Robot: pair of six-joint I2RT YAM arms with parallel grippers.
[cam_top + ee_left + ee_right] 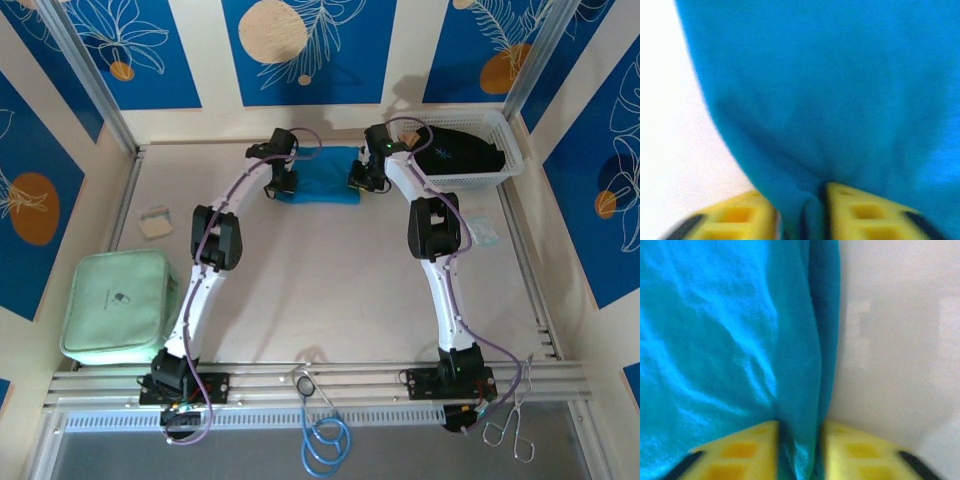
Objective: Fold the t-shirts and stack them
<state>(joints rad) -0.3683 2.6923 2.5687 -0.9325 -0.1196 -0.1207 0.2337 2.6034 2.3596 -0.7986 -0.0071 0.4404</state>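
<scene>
The folded teal-blue t-shirt [320, 178] lies on the surface [330, 290] at upper centre. A fold of its cloth sits between the parted jaws of the left gripper [800, 202] and of the right gripper [799, 437]. The black t-shirt [462, 150] lies in the white mesh basket [508, 166], upper right.

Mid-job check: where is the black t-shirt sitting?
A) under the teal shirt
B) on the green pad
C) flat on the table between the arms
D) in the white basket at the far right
D: in the top view the black t-shirt lies inside the white mesh basket at the table's far right, apart from the teal t-shirt.
</scene>
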